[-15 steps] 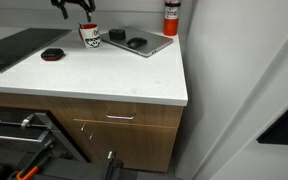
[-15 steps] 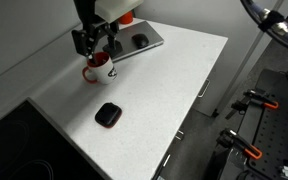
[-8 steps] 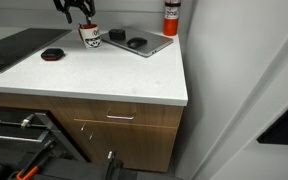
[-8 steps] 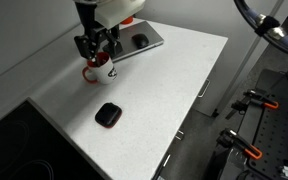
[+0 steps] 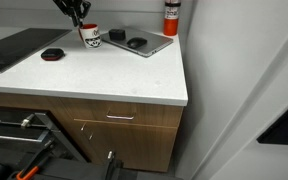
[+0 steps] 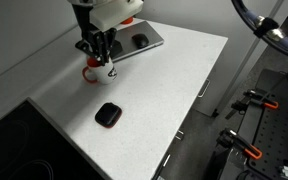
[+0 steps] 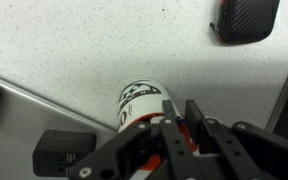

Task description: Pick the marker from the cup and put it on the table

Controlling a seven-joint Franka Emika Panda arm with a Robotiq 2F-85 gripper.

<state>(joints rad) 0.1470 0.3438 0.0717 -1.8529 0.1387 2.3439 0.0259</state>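
Note:
The cup, white with a red rim and dark marks, stands at the back of the table. My gripper hangs straight above it, fingers reaching down to the rim. In the wrist view the gripper covers the cup's mouth and the cup's printed side shows beyond it. The jaws are drawn close together, with a thin dark sliver, the marker, pinched between them. The rest of the marker is hidden by the fingers and the cup.
A grey slab with a black mouse-like object lies behind the cup, with a small black box beside it. There is also a flat black disc, a tall red cylinder and a dark cooktop.
The jaws went from wide open around the cup's mouth to nearly together. The gripper stayed over the cup, which has not moved.

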